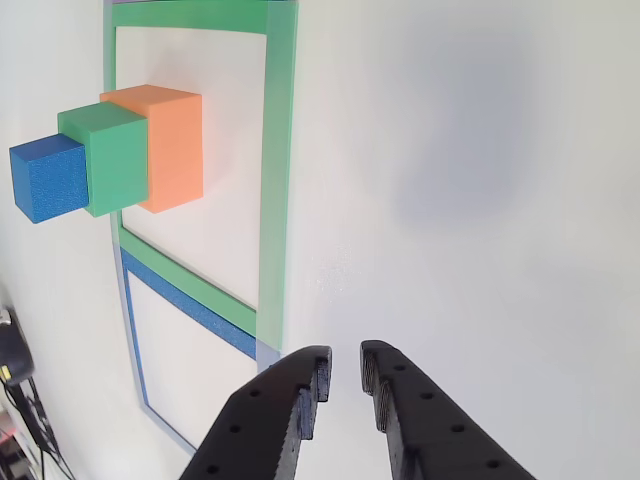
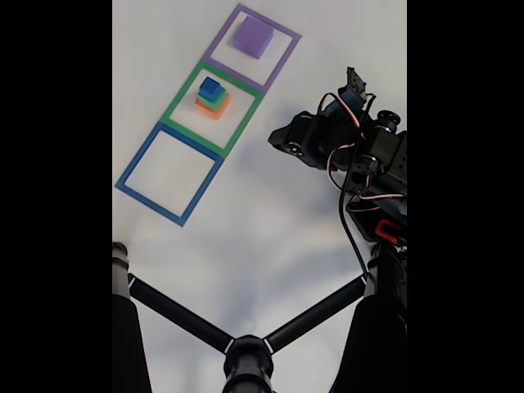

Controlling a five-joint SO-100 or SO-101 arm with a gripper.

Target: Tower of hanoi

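Note:
The tower of hanoi stands as a stack inside the green tape outline (image 2: pixel 246 115): blue block (image 1: pixel 48 178) on green block (image 1: pixel 108 155) on orange block (image 1: pixel 170 145). The fixed view shows the same stack (image 2: pixel 212 97), and the purple block (image 2: pixel 252 37) sits alone in the purple tape outline (image 2: pixel 214 45). My gripper (image 1: pixel 346 372) hangs over bare table beside the outlines, away from the stack. It is open by a narrow gap, with nothing between its black fingers. In the fixed view the gripper (image 2: pixel 278 143) is to the right of the green outline.
The blue tape outline (image 2: pixel 168 172) has nothing in it. A black stand with spread legs (image 2: pixel 246 352) fills the front of the fixed view. The arm's body and its wires (image 2: pixel 368 164) rise at the right. Cables (image 1: pixel 15 385) lie at the table's edge.

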